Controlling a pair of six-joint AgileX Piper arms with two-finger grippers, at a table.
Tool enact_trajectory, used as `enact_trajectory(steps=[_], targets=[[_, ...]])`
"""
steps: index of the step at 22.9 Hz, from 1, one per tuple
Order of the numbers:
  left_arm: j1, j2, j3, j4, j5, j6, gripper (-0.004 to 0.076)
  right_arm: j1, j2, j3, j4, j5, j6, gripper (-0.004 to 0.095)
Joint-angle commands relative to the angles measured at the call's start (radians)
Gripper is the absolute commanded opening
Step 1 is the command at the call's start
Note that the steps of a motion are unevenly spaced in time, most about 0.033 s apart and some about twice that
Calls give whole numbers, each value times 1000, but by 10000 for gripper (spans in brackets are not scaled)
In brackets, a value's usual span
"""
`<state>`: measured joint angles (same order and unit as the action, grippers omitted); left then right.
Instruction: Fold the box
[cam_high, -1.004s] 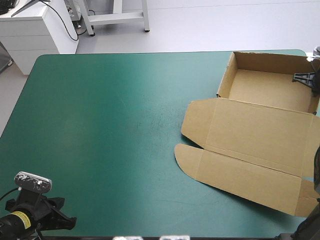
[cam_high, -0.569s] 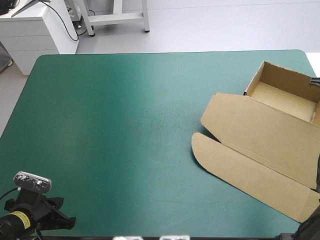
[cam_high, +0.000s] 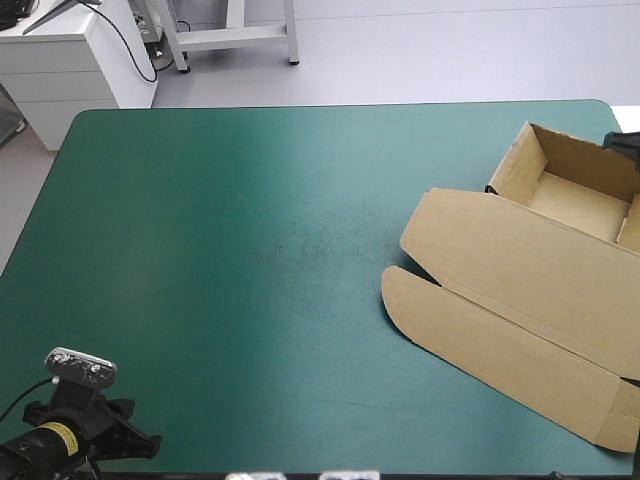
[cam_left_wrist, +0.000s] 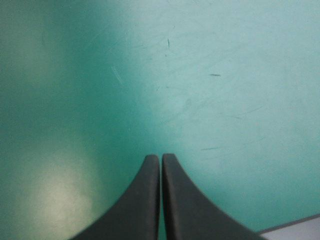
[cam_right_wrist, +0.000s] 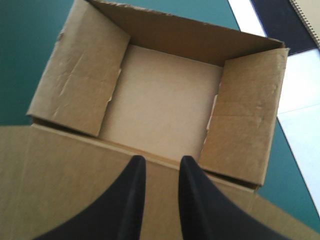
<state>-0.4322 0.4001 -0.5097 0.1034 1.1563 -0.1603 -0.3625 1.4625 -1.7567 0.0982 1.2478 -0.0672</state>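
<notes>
Brown box (cam_high: 560, 250) sits at the table's right side, with its open tray (cam_right_wrist: 162, 95) toward the far right corner and its lid (cam_high: 540, 275) flat on the teal-green cover (cam_high: 220, 250) toward the near edge. Right gripper (cam_right_wrist: 159, 161) has its fingers slightly apart, gripping nothing, tips over the lid beside the tray. Left gripper (cam_left_wrist: 160, 157) is closed tight and empty over bare cover.

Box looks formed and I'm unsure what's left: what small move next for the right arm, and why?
Probably lift the right pincer straight up and away: the walls of the box stand tucked, its lid lies flat, and the pincer hangs open over the lid, gripping nothing.
</notes>
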Motion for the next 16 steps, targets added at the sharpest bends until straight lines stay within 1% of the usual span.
enact_trajectory(steps=[1, 3, 5, 6, 9, 14, 16], targets=[[-4, -4, 4, -21, -122, 1, -8, 24, -180, 122, 39, -2, -32, 112], [-4, -8, 7, -24, -117, 30, -8, 72, -341, 310, 50, -4, -76, 72], [-4, -20, 7, -24, -117, 33, -8, 128, -481, 504, 55, -41, -99, 68], [-4, -22, 7, -24, -117, 33, -8, 142, -515, 549, 63, -46, -107, 68], [-4, -24, 7, -22, -117, 33, -8, 184, -685, 784, 86, -67, -137, 67], [-4, -24, 7, -22, -117, 33, -8, 184, -842, 1011, 97, -125, -160, 64], [-4, -24, 7, -22, -117, 33, -8, 184, -894, 1065, 104, -136, -160, 64]])
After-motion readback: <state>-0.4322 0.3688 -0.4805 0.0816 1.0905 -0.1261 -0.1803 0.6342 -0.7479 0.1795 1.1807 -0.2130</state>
